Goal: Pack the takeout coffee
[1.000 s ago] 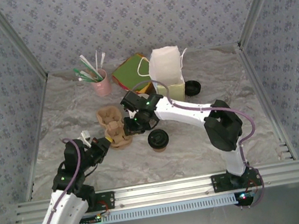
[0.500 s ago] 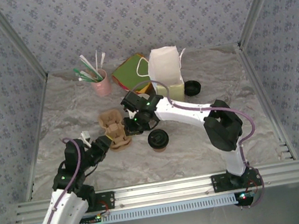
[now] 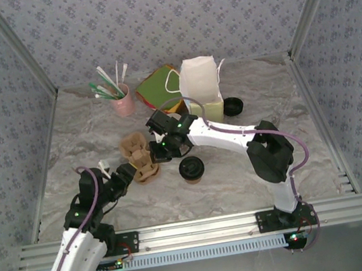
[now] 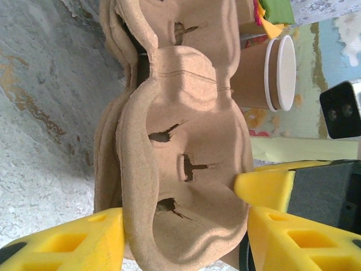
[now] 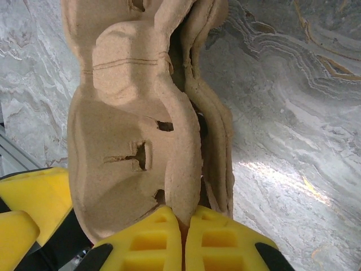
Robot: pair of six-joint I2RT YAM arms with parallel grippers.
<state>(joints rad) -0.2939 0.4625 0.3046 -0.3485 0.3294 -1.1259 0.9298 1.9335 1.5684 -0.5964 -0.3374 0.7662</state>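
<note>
The takeout coffee point(image 3: 191, 168) stands upright with its lid on, just to the right of the cup carrier point(image 3: 140, 160) and a little nearer the arm bases. Neither gripper is touching it.

Your work at this point is on the carrier, not the cup. The right gripper point(image 5: 183, 223) is clenched on a thin wall of the carrier's rim, its jaws pressed almost together with the cardboard between them. The left gripper point(image 4: 180, 228) straddles the carrier's near end with its jaws apart. I cannot tell whether either finger touches the cardboard.

The right wrist view shows several layers of cardboard nested at the pinched edge, so you probably hold one layer of a stack. Lift slowly and watch that the lower layers stay down. If they ride up, pin them with the left gripper.

The pulp looks likely to tear at its slits, so pull along the wall rather than twisting. Mind the coffee on the carrier's right as you swing, because a knock could tip it.

The white paper bag point(image 3: 199, 81) stands beyond the carrier, to its far right, with its mouth up. Set the carrier down flat and out of the line between the coffee and the bag.
</note>
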